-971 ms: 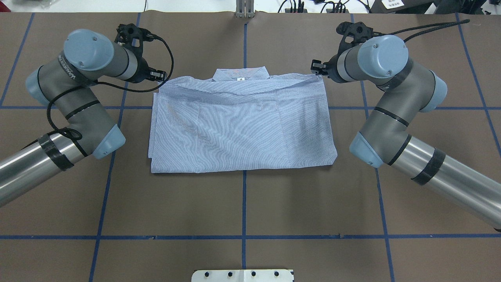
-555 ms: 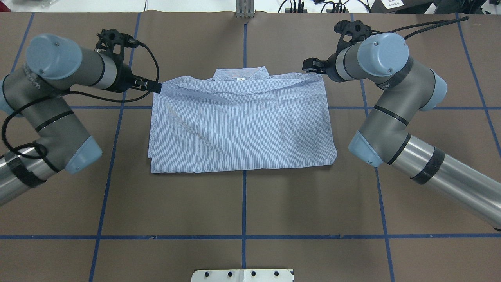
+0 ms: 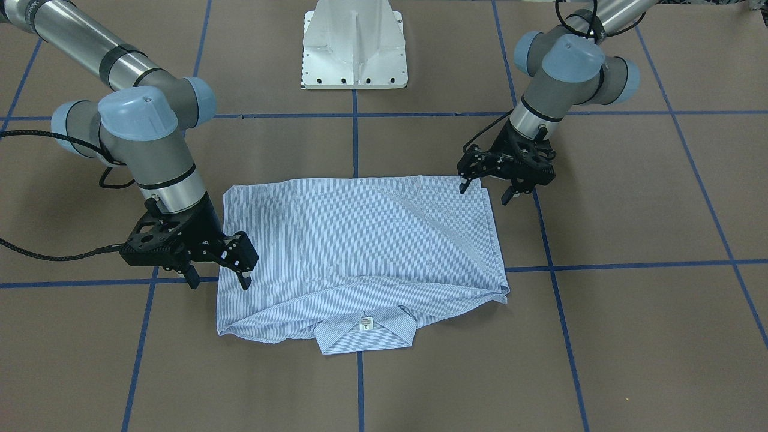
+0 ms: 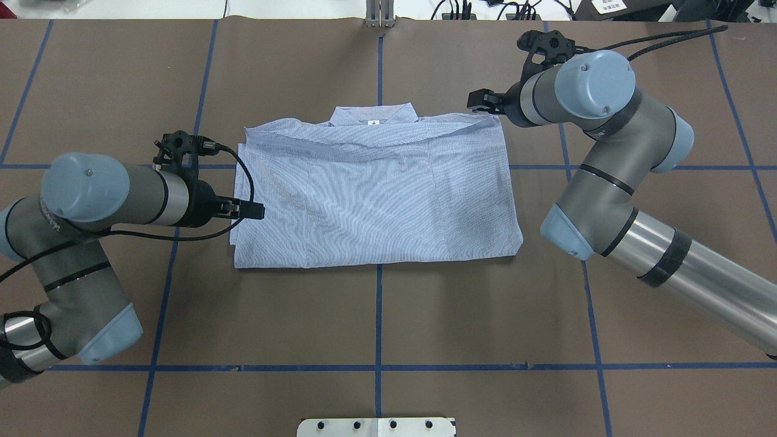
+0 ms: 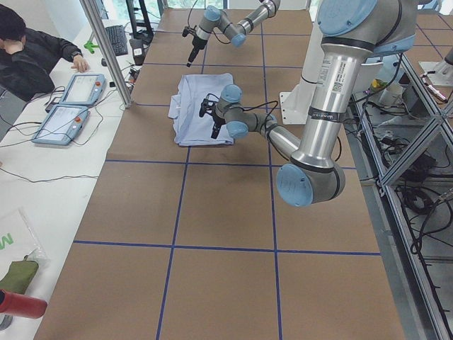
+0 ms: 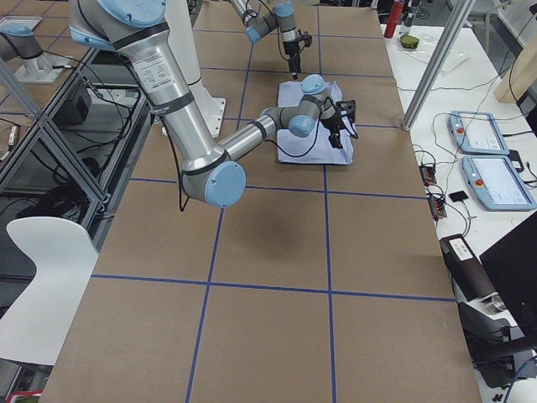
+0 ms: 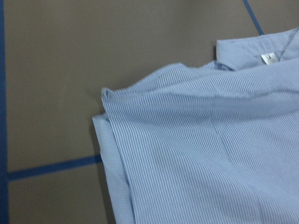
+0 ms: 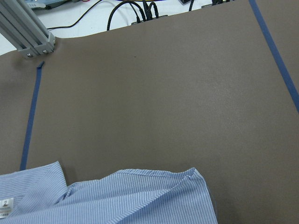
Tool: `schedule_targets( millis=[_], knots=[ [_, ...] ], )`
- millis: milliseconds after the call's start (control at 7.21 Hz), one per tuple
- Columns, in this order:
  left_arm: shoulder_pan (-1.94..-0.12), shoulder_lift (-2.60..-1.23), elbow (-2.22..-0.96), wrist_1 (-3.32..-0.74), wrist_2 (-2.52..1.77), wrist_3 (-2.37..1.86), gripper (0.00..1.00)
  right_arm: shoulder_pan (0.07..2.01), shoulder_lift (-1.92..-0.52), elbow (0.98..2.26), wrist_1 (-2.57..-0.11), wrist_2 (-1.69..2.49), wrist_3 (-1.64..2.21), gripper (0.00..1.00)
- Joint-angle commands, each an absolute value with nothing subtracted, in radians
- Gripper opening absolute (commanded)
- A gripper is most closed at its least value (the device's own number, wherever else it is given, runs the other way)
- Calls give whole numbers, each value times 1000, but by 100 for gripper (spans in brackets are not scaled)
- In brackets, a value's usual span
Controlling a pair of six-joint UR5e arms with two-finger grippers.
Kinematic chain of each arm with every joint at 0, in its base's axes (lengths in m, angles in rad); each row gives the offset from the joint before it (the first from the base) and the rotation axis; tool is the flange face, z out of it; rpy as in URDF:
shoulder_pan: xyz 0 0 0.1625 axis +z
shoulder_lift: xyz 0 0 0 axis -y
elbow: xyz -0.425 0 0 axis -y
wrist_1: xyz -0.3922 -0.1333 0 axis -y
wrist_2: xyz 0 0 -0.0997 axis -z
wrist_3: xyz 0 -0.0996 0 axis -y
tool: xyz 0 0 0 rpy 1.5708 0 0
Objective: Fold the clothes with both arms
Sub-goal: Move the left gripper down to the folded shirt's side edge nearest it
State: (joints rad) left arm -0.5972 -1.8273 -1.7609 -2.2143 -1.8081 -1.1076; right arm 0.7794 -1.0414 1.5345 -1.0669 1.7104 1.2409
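The light-blue striped shirt [image 4: 376,194] lies folded into a flat rectangle at the table's middle, its collar [image 4: 373,115] with the white label at the far edge. It also shows in the front view [image 3: 360,240]. My left gripper [image 3: 485,193] is open and empty, and hovers at the shirt's left edge near the corner closest to me [image 4: 252,210]. My right gripper [image 3: 219,281] is open and empty above the shirt's far right corner [image 4: 479,100]. The left wrist view shows the shirt's far left corner [image 7: 187,154]. The right wrist view shows its far right corner [image 8: 140,196].
The brown table is marked by blue tape lines [image 4: 377,315]. The white pedestal base [image 3: 354,45] stands at the robot's side. An aluminium post [image 4: 379,15] and cables sit at the far edge. A person [image 5: 28,49] and tablets [image 5: 71,106] are beyond it.
My left gripper has moved from the shirt's far left corner back along the left edge toward the robot. The right gripper rose slightly. The shirt has not moved.
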Motion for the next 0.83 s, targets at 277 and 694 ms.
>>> schedule_targets(
  millis=[277, 694],
  knots=[
    [-508, -1799, -1749, -2235, -1723, -1184, 89, 779, -1042, 1537, -1066, 1710, 1244, 100],
    [-495, -1798, -1746, -2229, -1721, -1186, 68, 779, -1042, 1542, -1066, 1710, 1244, 100]
  ],
)
